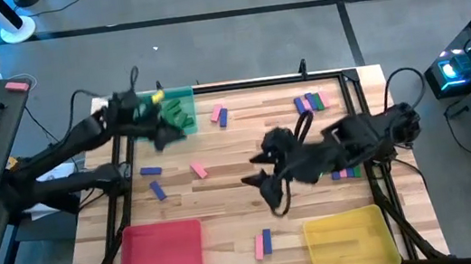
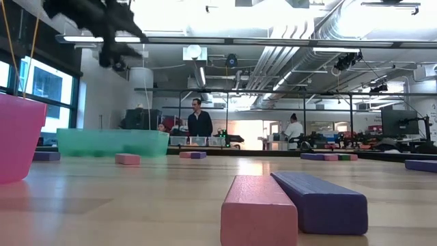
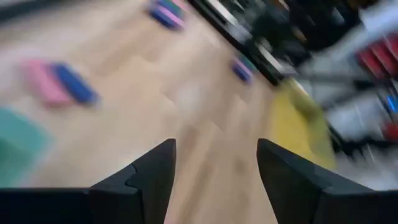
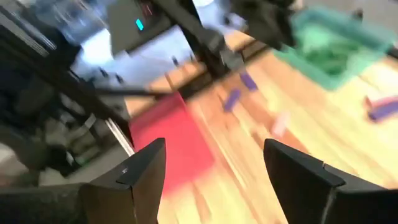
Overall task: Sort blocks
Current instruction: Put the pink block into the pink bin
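Small flat blocks in pink, blue and green lie scattered on the wooden table: a pink and blue pair (image 1: 219, 114), a mixed group (image 1: 311, 102), two blue ones (image 1: 154, 181), a pink one (image 1: 199, 170), and a pink and blue pair (image 2: 293, 205) near the front edge. Green blocks (image 1: 178, 114) lie in the green tray (image 1: 183, 93) at the far left. My left gripper (image 1: 170, 133) hovers open at that tray's near side, its fingers (image 3: 149, 171) holding nothing. My right gripper (image 1: 254, 170) hangs open over the table's middle, nothing between its fingers (image 4: 146, 165).
A red tray (image 1: 162, 253) stands at the near left and a yellow tray (image 1: 350, 243) at the near right. More blocks (image 1: 346, 173) lie partly under my right arm. A black frame runs round the table. People stand in the room beyond.
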`<state>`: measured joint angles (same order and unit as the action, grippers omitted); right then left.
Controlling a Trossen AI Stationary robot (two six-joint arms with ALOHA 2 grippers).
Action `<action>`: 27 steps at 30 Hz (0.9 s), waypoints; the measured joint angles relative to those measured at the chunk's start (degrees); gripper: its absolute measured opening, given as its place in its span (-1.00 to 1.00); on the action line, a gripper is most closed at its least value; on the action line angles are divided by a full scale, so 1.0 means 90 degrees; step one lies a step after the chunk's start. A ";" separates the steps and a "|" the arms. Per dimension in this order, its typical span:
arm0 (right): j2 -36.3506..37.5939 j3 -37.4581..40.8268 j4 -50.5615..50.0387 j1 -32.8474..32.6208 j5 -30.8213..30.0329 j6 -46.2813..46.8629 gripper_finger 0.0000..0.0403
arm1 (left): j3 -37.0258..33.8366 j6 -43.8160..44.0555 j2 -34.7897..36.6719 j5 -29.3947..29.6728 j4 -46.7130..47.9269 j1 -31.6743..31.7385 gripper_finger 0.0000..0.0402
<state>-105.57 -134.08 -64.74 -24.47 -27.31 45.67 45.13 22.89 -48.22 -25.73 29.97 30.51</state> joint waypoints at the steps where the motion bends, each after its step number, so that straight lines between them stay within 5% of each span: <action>1: -0.0054 0.0000 -0.0187 -0.0053 0.0002 0.0101 0.21 | 0.0000 0.0130 0.0157 0.0236 0.0108 -0.0516 0.02; 9: -0.0537 0.0000 -0.1071 -0.0226 0.0113 0.1114 0.21 | 0.0000 0.1726 0.0440 0.2893 0.1173 -0.4447 -0.02; 14: -0.0657 0.0002 -0.1091 -0.0209 0.0130 0.1040 0.21 | 0.0333 0.1448 -0.0700 0.3479 0.1653 -0.4944 -0.02; 17: -0.0628 0.0002 -0.1085 -0.0158 0.0139 0.1037 0.21 | 0.1166 -0.0039 -0.1989 0.2944 0.3183 -0.4357 -0.02; 19: -0.0609 0.0002 -0.1069 -0.0128 0.0132 0.0909 0.21 | 0.1724 -0.1472 -0.2904 0.3269 0.4020 -0.4026 -0.02; 23: -0.0596 0.0002 -0.1055 -0.0111 0.0113 0.0732 0.21 | 0.2349 -0.4833 -0.4180 0.3754 0.3822 -0.3753 -0.02; 27: -0.0596 0.0002 -0.1053 -0.0116 0.0086 0.0704 0.21 | 0.2372 -0.6835 -0.5005 0.3627 0.3274 -0.3737 -0.02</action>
<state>-110.93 -134.06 -74.22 -25.52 -26.53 52.01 66.48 -38.63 -93.27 6.91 59.44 -3.12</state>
